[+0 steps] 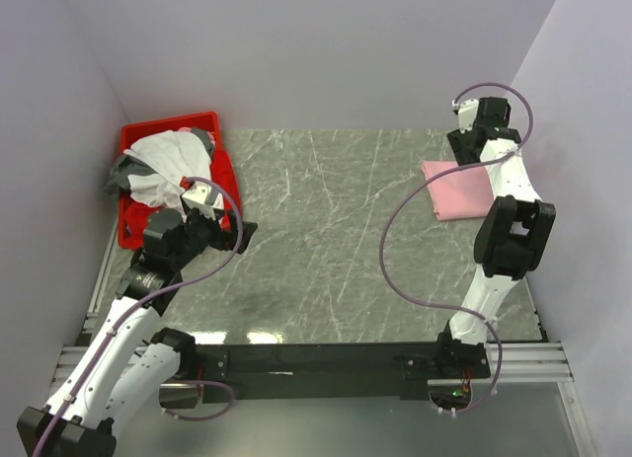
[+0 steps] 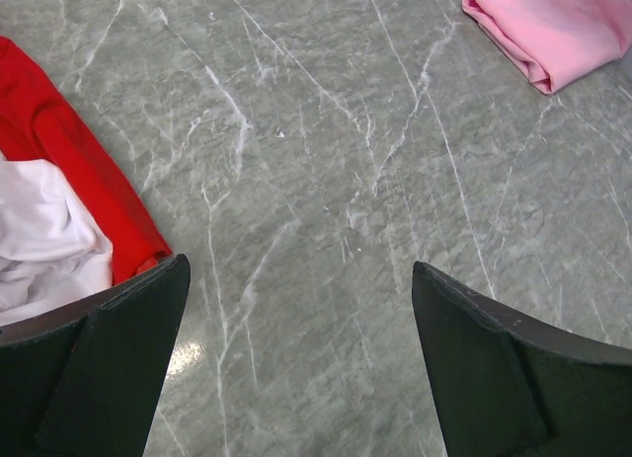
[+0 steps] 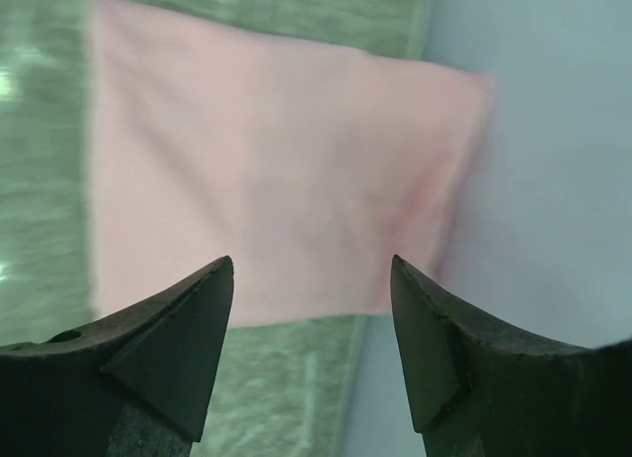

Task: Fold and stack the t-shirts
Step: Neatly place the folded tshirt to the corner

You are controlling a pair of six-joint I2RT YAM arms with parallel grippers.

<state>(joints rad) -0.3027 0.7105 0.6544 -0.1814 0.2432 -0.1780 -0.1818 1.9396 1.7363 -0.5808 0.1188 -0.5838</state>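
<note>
Bolted to a black rail (image 1: 316, 358) at the near edge are two white arms, one on each side. Beyond the rail stretches the tabletop (image 1: 326, 240), a grey-green marble pattern crossed by thin white veins, with pale lilac walls (image 1: 326, 52) closing it in on the left, far and right sides.

At the near left, the left claw (image 2: 301, 348) hangs over bare marble with its fingers spread wide and nothing between them, just beside the one red bin (image 1: 133, 141). That bin sits in the far left corner and holds a crumpled heap: a white shirt (image 1: 163, 161) on top and a grey shirt (image 1: 117, 171) spilling over the rim. How many more lie under them I cannot tell.

One pink shirt (image 1: 456, 189) lies folded flat at the far right, close to the wall. The right claw (image 3: 311, 269) hangs above it, fingers apart and gripping nothing.
</note>
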